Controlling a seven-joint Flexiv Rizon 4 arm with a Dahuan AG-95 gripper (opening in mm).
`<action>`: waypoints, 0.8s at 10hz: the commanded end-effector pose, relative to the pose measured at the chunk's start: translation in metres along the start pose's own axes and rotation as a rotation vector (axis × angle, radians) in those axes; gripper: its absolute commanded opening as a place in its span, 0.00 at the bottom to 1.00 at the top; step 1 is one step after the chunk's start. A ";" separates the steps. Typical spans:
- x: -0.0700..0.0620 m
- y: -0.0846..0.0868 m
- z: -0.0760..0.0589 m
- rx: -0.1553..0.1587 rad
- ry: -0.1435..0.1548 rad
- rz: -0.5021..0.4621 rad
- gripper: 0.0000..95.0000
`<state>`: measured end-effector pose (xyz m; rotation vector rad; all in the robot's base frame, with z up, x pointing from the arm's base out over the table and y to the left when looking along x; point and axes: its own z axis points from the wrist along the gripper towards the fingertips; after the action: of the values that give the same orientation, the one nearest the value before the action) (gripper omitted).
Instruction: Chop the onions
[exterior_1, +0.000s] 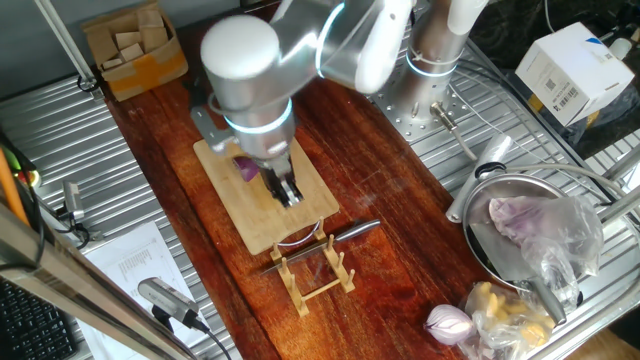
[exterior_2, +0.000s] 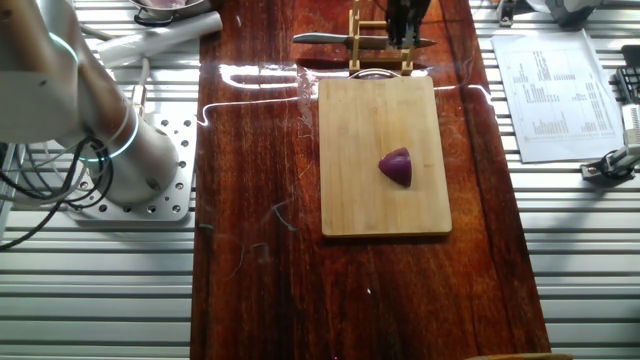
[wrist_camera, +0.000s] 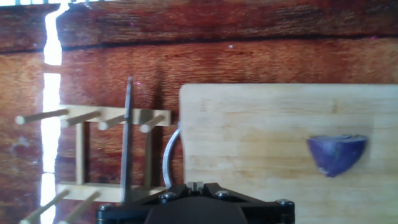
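A purple-red onion wedge (exterior_2: 397, 166) lies cut side down on the bamboo cutting board (exterior_2: 370, 200). It also shows in the hand view (wrist_camera: 336, 154) and half hidden behind my wrist in one fixed view (exterior_1: 246, 167). My gripper (exterior_1: 287, 192) hangs above the board's end nearest the knife rack, apart from the wedge. Its fingertips (wrist_camera: 196, 185) are pressed together with nothing between them. A knife (wrist_camera: 127, 137) rests blade-edge up in the wooden peg rack (wrist_camera: 81, 152), just past the board; it also shows in both fixed views (exterior_1: 335, 238).
A pan (exterior_1: 490, 255) at the right holds a pale purple lump in clear plastic (exterior_1: 535, 222). A whole red onion (exterior_1: 448, 322) and a bagged yellow item (exterior_1: 505, 315) lie near it. A cardboard box of wooden blocks (exterior_1: 135, 45) stands at the back left.
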<state>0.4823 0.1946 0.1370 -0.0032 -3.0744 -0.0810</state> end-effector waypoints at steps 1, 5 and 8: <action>0.002 0.006 0.002 0.008 -0.028 0.071 0.00; 0.002 0.006 0.002 0.002 -0.003 0.002 0.00; 0.010 0.037 0.008 0.004 -0.018 0.042 0.00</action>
<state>0.4721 0.2299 0.1316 -0.0199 -3.0825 -0.0761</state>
